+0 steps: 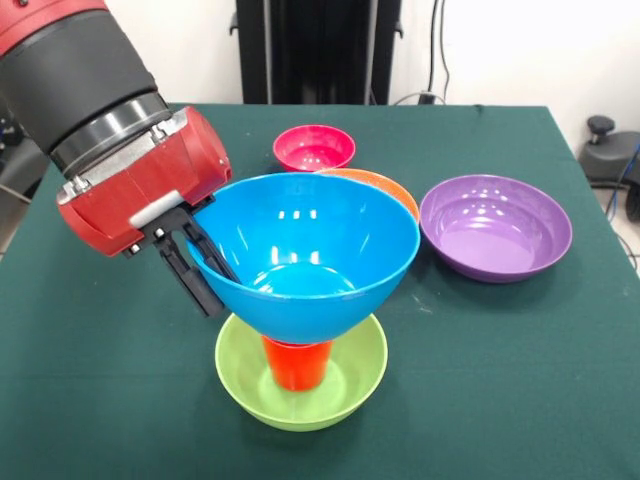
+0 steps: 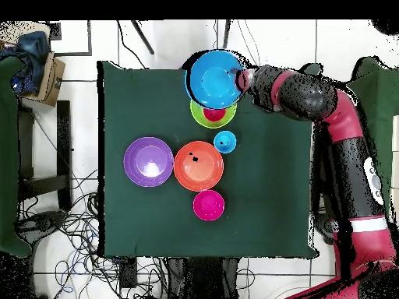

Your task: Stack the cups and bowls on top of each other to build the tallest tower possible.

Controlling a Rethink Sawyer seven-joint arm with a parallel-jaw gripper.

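Observation:
A large blue bowl [image 1: 305,245] sits over an upright red cup [image 1: 297,365], which stands inside the lime green bowl [image 1: 355,385] near the table's front. Whether the blue bowl rests on the cup or hangs just above it, I cannot tell. My gripper [image 1: 215,295] reaches in from the left, shut on the blue bowl's left rim, its black fingers [image 1: 190,275] lying along the bowl's wall. From overhead, the blue bowl [image 2: 214,79] overlaps the green bowl [image 2: 204,118] and the gripper [image 2: 238,80] is at its right rim. A light blue cup [image 2: 224,142] stands alone.
An orange bowl [image 1: 390,187] lies right behind the blue one, a small pink-red bowl [image 1: 314,148] farther back, and a purple bowl [image 1: 495,228] to the right. Overhead, the orange bowl [image 2: 198,165], purple bowl [image 2: 148,161] and pink-red bowl [image 2: 209,205] cluster mid-table.

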